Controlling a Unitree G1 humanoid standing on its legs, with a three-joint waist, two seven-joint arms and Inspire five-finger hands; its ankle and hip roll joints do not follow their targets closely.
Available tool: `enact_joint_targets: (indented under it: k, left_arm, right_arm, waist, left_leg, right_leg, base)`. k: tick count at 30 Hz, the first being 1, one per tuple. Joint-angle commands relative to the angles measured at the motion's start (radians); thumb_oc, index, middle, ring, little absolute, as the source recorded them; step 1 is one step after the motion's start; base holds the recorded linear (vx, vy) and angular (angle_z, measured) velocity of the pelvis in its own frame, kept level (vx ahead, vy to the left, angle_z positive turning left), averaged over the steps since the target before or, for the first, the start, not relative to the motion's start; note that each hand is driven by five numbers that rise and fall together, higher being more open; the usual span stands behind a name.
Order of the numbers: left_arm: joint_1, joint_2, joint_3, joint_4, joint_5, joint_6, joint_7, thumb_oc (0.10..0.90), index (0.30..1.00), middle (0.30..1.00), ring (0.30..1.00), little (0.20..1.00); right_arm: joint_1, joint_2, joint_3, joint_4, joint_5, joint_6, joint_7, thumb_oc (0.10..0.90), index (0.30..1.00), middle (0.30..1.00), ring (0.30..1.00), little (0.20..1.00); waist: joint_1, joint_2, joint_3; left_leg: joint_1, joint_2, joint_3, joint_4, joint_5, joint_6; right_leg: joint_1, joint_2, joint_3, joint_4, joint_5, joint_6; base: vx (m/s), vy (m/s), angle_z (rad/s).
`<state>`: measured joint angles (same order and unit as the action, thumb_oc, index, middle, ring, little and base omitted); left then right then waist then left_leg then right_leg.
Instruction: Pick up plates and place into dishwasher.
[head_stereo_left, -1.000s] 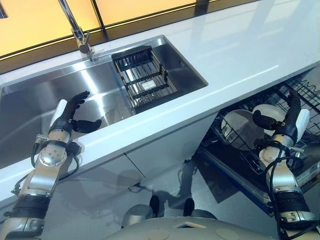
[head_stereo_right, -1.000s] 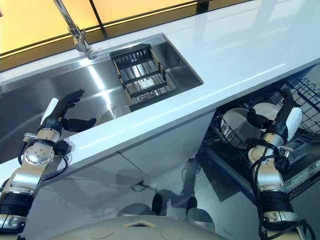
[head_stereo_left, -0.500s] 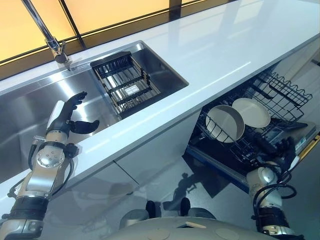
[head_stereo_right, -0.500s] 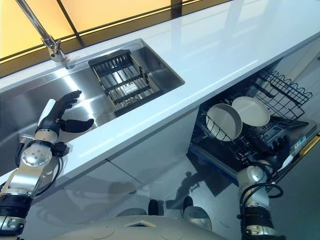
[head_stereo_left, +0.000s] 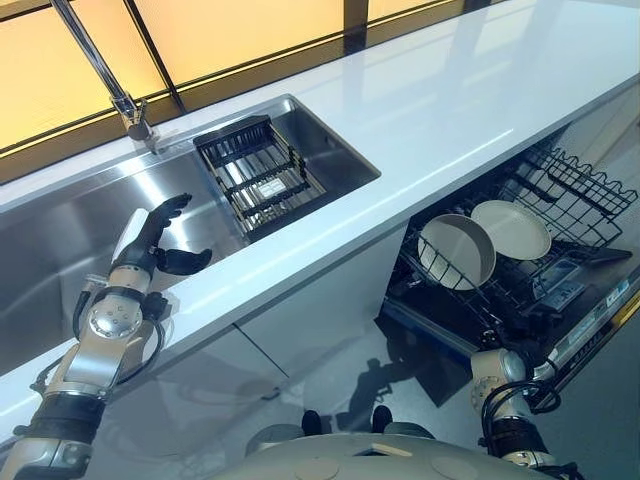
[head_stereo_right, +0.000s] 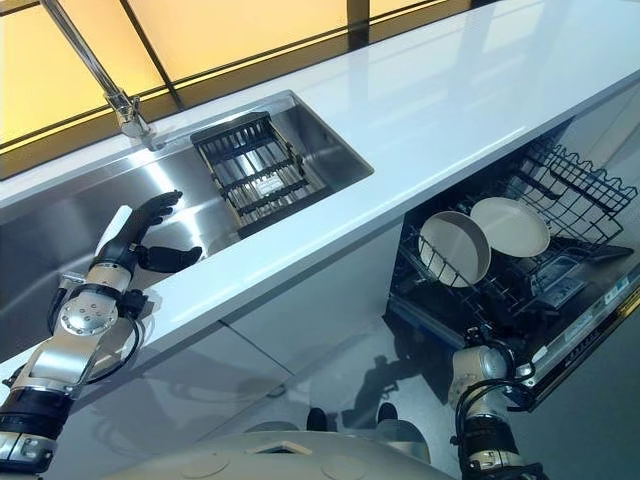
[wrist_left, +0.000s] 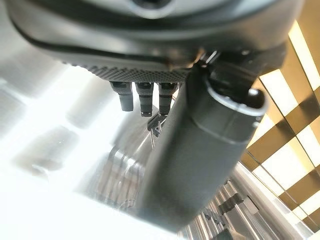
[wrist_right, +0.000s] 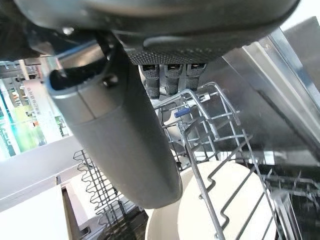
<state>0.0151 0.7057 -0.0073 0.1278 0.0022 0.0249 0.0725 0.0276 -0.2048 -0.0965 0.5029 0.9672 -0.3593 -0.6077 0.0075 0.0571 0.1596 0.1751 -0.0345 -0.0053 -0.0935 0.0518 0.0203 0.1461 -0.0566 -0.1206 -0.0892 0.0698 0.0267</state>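
White plates (head_stereo_left: 485, 241) racked in dishwasher (head_stereo_left: 560, 250); right hand (wrist_right: 160, 75) withdrawn, fingers straight.

Two pale plates (head_stereo_left: 457, 250) upright in dishwasher rack (head_stereo_left: 585, 185)

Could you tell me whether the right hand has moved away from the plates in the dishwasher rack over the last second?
Yes. The right hand has drawn back toward the robot, from level with the two plates to the dishwasher rack's near edge.
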Motion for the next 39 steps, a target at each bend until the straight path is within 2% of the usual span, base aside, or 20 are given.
enact_joint_targets:
  k: [1,2,3,4,8,11,17,21,24,29,31,35,39]
  left_arm:
    - [-0.076,0.036,0.007,-0.059,0.026,-0.037,0.057,0.800,0.900,0.900,0.900,0.900]
    - [-0.079,0.034,-0.002,-0.058,0.025,-0.039,0.061,0.800,0.900,0.900,0.900,0.900]
    - [-0.081,0.034,-0.004,-0.057,0.024,-0.039,0.062,0.800,0.900,0.900,0.900,0.900]
    - [-0.091,0.031,-0.019,-0.061,0.025,-0.027,0.065,0.800,0.900,0.900,0.900,0.900]
    - [-0.112,0.034,-0.045,-0.054,0.020,-0.017,0.068,0.800,0.900,0.900,0.900,0.900]
    - [-0.130,0.042,-0.067,-0.050,0.013,-0.005,0.058,0.800,0.900,0.900,0.900,0.900]
    - [-0.175,0.081,-0.109,-0.037,-0.022,0.010,0.034,0.800,0.900,0.900,0.900,0.900]
    - [-0.206,0.094,-0.135,-0.026,-0.040,0.013,0.034,0.800,0.900,0.900,0.900,0.900]
    - [-0.210,0.103,-0.150,-0.014,-0.047,-0.013,0.030,0.800,0.900,0.900,0.900,0.900]
    - [-0.219,0.099,-0.166,-0.001,-0.054,-0.032,0.030,0.800,0.900,0.900,0.900,0.900]
    - [-0.227,0.098,-0.175,0.006,-0.057,-0.037,0.029,0.800,0.900,0.900,0.900,0.900]
    - [-0.248,0.088,-0.199,0.012,-0.062,-0.025,0.053,0.800,0.900,0.900,0.900,0.900]
    - [-0.246,0.079,-0.200,0.013,-0.059,-0.023,0.076,0.800,0.900,0.900,0.900,0.900]
  right_arm:
    - [-0.144,-0.029,0.037,-0.059,0.172,-0.036,0.299,0.800,0.900,0.900,0.900,0.900]
    - [-0.160,-0.025,0.036,-0.059,0.279,-0.016,0.380,0.800,0.900,0.900,0.900,0.900]
    - [-0.164,-0.026,0.036,-0.055,0.296,-0.015,0.400,0.800,0.900,0.900,0.900,0.900]
    - [-0.190,-0.020,0.039,-0.063,0.416,0.018,0.494,0.800,0.900,0.900,0.900,0.900]
    - [-0.257,-0.019,0.059,-0.088,0.490,0.034,0.579,0.800,0.900,0.900,0.900,0.900]
    - [-0.355,-0.033,0.085,-0.076,0.436,0.027,0.581,0.800,0.900,0.900,0.900,0.900]
    - [-0.582,-0.094,0.165,0.076,0.324,0.067,0.524,0.800,0.900,0.900,0.900,0.900]
    - [-0.665,-0.119,0.193,0.165,0.293,0.073,0.498,0.800,0.900,0.900,0.900,0.900]
    - [-0.707,-0.146,0.204,0.216,0.261,0.063,0.495,0.800,0.900,0.900,0.900,0.900]
    - [-0.735,-0.167,0.204,0.226,0.220,0.056,0.474,0.800,0.900,0.900,0.900,0.900]
    - [-0.744,-0.171,0.199,0.228,0.182,0.040,0.418,0.800,0.900,0.900,0.900,0.900]
    - [-0.720,-0.175,0.192,0.222,-0.061,0.023,0.147,0.800,0.900,0.900,0.900,0.900]
    - [-0.640,-0.190,0.188,0.152,-0.237,0.042,-0.010,0.800,0.900,0.900,0.900,0.900]
  waist:
    - [0.050,0.014,-0.043]
    - [0.058,0.016,-0.039]
    - [0.059,0.016,-0.038]
    - [0.069,0.018,-0.037]
    - [0.088,0.020,-0.034]
    - [0.115,0.022,-0.035]
    - [0.174,0.018,-0.037]
    - [0.192,0.016,-0.032]
    - [0.207,0.016,-0.022]
    - [0.208,0.018,-0.014]
    - [0.203,0.019,-0.013]
    - [0.178,0.016,-0.014]
    - [0.150,0.010,-0.011]
  left_leg:
    - [-0.044,-0.020,0.024,0.041,-0.066,0.004]
    - [-0.048,-0.021,0.019,0.043,-0.065,0.003]
    - [-0.049,-0.021,0.017,0.043,-0.065,0.003]
    - [-0.052,-0.022,0.011,0.046,-0.064,0.003]
    - [-0.055,-0.024,-0.003,0.049,-0.063,0.002]
    - [-0.058,-0.029,-0.019,0.054,-0.064,0.001]
    - [-0.070,-0.039,-0.054,0.066,-0.061,-0.002]
    - [-0.074,-0.043,-0.070,0.063,-0.056,-0.002]
    - [-0.077,-0.046,-0.084,0.067,-0.052,-0.003]
    - [-0.073,-0.049,-0.091,0.063,-0.051,-0.001]
    - [-0.069,-0.050,-0.090,0.057,-0.051,0.000]
    - [-0.055,-0.048,-0.073,0.043,-0.053,0.003]
    - [-0.043,-0.045,-0.047,0.039,-0.058,0.007]
  right_leg:
    - [-0.028,-0.016,-0.036,0.091,-0.085,0.052]
    - [-0.029,-0.018,-0.041,0.092,-0.085,0.051]
    - [-0.029,-0.019,-0.043,0.093,-0.086,0.051]
    - [-0.029,-0.023,-0.052,0.094,-0.087,0.051]
    - [-0.024,-0.029,-0.068,0.092,-0.086,0.050]
    - [-0.016,-0.034,-0.087,0.083,-0.083,0.048]
    - [-0.004,-0.038,-0.116,0.061,-0.072,0.042]
    - [-0.004,-0.038,-0.127,0.061,-0.070,0.038]
    - [-0.002,-0.040,-0.138,0.064,-0.068,0.036]
    - [-0.002,-0.040,-0.138,0.065,-0.064,0.037]
    - [-0.001,-0.038,-0.134,0.062,-0.062,0.039]
    - [-0.003,-0.034,-0.115,0.054,-0.056,0.043]
    - [-0.003,-0.030,-0.093,0.053,-0.051,0.048]
  base:
    - [0.03,0.049,0.08]
    - [0.01,0.032,0.06]
    - [0.03,0.045,0.05]
    - [0.02,0.028,0.04]
    - [0.05,0.039,0.11]
    - [0.07,0.036,0.06]
    - [0.05,0.018,0.16]
    - [0.02,0.004,0.15]
    - [0.00,0.004,0.14]
    - [-0.01,0.002,0.06]
    - [-0.02,0.005,0.02]
    - [-0.05,0.011,0.02]
    - [-0.06,-0.004,-0.02]
